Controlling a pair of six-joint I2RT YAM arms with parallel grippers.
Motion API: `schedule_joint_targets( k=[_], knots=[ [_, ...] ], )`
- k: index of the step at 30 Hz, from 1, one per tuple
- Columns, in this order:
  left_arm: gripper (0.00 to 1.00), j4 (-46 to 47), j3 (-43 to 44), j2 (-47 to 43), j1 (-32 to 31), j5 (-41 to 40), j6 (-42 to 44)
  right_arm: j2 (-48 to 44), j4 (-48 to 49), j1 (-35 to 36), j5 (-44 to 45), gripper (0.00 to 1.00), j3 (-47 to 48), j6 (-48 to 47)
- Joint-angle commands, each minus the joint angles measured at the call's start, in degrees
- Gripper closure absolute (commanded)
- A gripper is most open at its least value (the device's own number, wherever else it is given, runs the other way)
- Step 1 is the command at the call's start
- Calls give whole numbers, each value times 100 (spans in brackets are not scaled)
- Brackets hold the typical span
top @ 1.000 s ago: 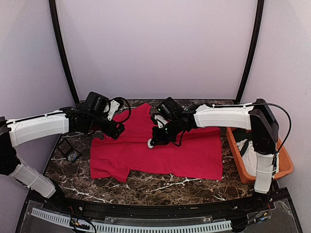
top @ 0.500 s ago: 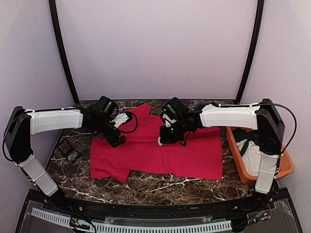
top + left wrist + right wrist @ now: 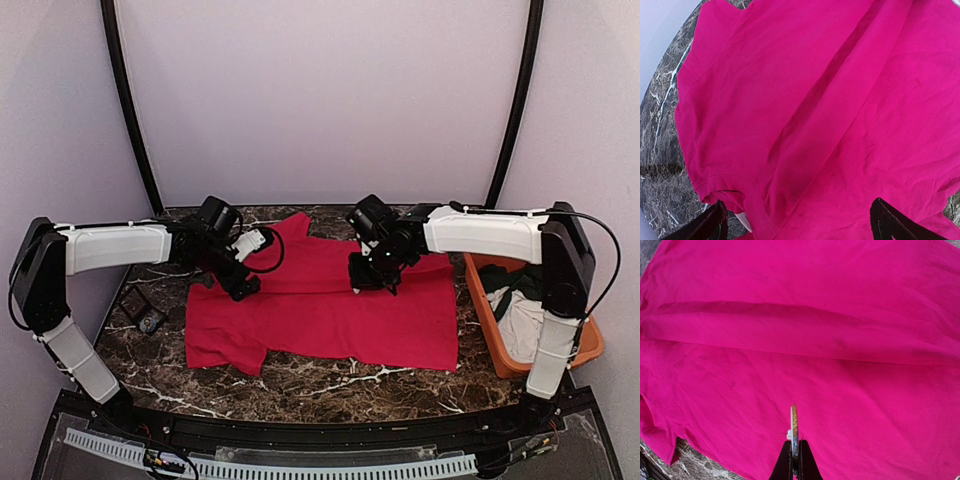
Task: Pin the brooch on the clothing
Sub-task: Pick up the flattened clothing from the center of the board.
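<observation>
1. Table [image 3: 300, 375]: dark marble.
2. Shirt [image 3: 330, 315]: red, spread flat across the table's middle, one long fold through it.
3. Bin [image 3: 585, 345]: orange, at the table's right edge, beside the shirt. Holds a white cloth [image 3: 515, 325] and a green garment [image 3: 515, 280].
4. My left gripper [image 3: 243, 288]: jaws wide apart, nothing in them, over the shirt's left part.
5. My right gripper [image 3: 795, 460]: clenched on the brooch [image 3: 794, 427], seen edge-on over the shirt.

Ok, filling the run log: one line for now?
left gripper: open, over T-shirt | right gripper: shut on brooch, above T-shirt | brooch: unpinned
</observation>
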Motion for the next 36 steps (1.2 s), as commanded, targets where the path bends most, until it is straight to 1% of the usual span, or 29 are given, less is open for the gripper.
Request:
schedule_joint_targets(
  k=[1, 3, 5, 7, 12, 14, 17, 21, 26, 30, 32, 33, 34, 35, 36],
  knots=[
    [1, 83, -70, -134, 185, 469, 89, -442, -141, -222, -215, 100, 54, 433],
    [1, 56, -68, -38, 336, 705, 97, -457, -357, -256, -272, 100, 258, 799],
    [1, 39, -71, 71, 468, 876, 170, -373, -459, -257, -445, 100, 597, 708],
    [2, 7, -71, 172, 562, 955, 303, -42, -779, -257, -486, 100, 1193, 580],
    [3, -40, -151, 147, 625, 1131, 578, 999, -1898, -232, -815, 100, 3158, 366],
    [3, -16, -145, 154, 626, 1176, 719, 1348, -2161, -223, -1003, 100, 3722, 421],
    [3, 102, -48, 316, 626, 1108, 969, 1634, -2203, -184, -1278, 100, 4215, 363],
    [3, -89, 375, 791, 626, 1145, 1385, 1693, -2171, -169, -1288, 100, 4336, 307],
    [7, -607, 1043, 1414, 625, 1328, 1709, 1542, -1963, -163, -1320, 100, 3963, 190],
    [10, -497, 1147, 1621, 664, 1574, 1865, 1489, -1944, -152, -1324, 100, 3744, 112],
    [15, -501, 1227, 1723, 711, 1676, 1888, 1463, -1905, -152, -1333, 100, 3642, 89],
    [23, -560, 1267, 1761, 746, 1713, 1887, 1451, -1865, -151, -1341, 100, 3596, 78],
    [27, -594, 1354, 1836, 765, 1801, 1877, 1442, -1815, -149, -1349, 100, 3531, 46],
    [35, -634, 1402, 1862, 801, 1887, 1863, 1454, -1768, -151, -1362, 100, 3509, 27],
    [38, -627, 1412, 1894, 834, 1941, 1844, 1468, -1752, -152, -1370, 100, 3503, 6]
  ],
)
